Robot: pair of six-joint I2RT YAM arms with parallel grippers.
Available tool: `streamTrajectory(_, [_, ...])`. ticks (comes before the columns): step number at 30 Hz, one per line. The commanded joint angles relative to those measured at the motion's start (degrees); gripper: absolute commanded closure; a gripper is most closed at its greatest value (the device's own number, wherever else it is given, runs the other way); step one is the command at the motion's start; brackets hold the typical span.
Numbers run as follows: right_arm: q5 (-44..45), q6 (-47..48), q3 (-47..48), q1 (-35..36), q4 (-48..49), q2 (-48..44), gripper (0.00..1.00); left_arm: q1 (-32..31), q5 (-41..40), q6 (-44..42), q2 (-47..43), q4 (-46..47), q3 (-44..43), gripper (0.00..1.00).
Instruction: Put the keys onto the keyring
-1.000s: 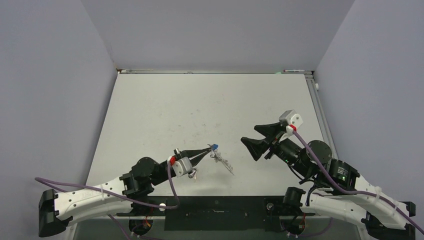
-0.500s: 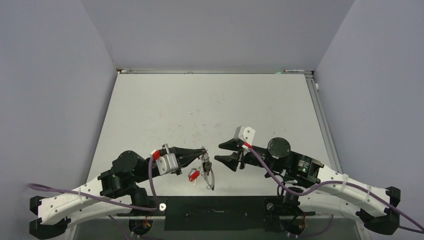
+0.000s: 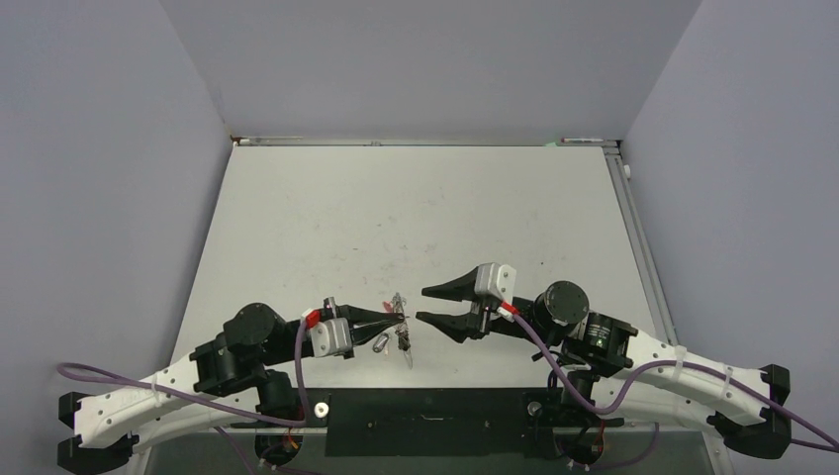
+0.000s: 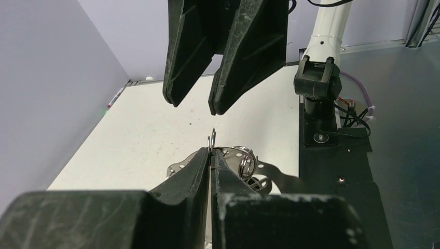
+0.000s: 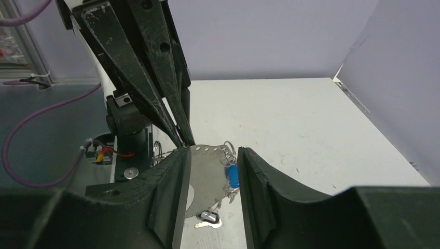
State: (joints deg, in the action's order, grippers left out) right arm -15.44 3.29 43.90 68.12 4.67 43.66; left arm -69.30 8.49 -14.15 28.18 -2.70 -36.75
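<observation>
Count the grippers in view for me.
2. The left gripper sits left of centre, jaws shut on the keyring; the right gripper faces it from the right, jaws apart. None seems hidden.

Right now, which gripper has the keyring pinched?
The left gripper: its jaws are shut on the keyring, while the right gripper faces it with jaws apart, holding nothing.

light: bright, even, from overhead | shadows: soft and faint beneath my arms on the white table (image 3: 416, 208) | focus: top view sharp; in my wrist views my own fingers (image 4: 181, 179) sit dark and slightly soft up close
</observation>
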Motion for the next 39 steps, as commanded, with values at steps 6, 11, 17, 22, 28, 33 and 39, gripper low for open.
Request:
streamTrajectory(6, [-2.1,2.2,0.5,2.7,5.2,1.3,0.63,-0.1,1.1,1.1,-1.2,6.6,0.1,1.00])
streamTrajectory(11, [-2.8,2.7,0.4,2.8,4.7,1.1,0.63,0.0,0.6,1.9,-1.8,7.0,0.5,1.00])
streamTrajectory(17, [-2.9,2.3,0.4,3.0,5.9,2.3,0.64,0.0,1.0,2.8,-1.9,8.5,1.0,1.00])
streamTrajectory(22, [-3.2,2.4,1.2,3.5,6.7,3.6,0.67,0.2,1.5,3.5,-1.5,9.3,1.2,1.00])
streamTrajectory(28, [-2.7,2.6,1.6,4.1,7.1,5.0,0.68,0.5,1.7,4.0,-1.3,10.0,1.4,1.00])
streamTrajectory(33, [-2.3,2.7,1.8,4.6,7.0,5.6,0.74,0.8,2.0,4.2,-1.3,10.2,1.6,1.00])
streamTrajectory(39, [-0.9,3.2,1.8,5.2,6.0,5.9,0.77,1.1,2.4,4.3,-1.4,10.8,1.6,1.00])
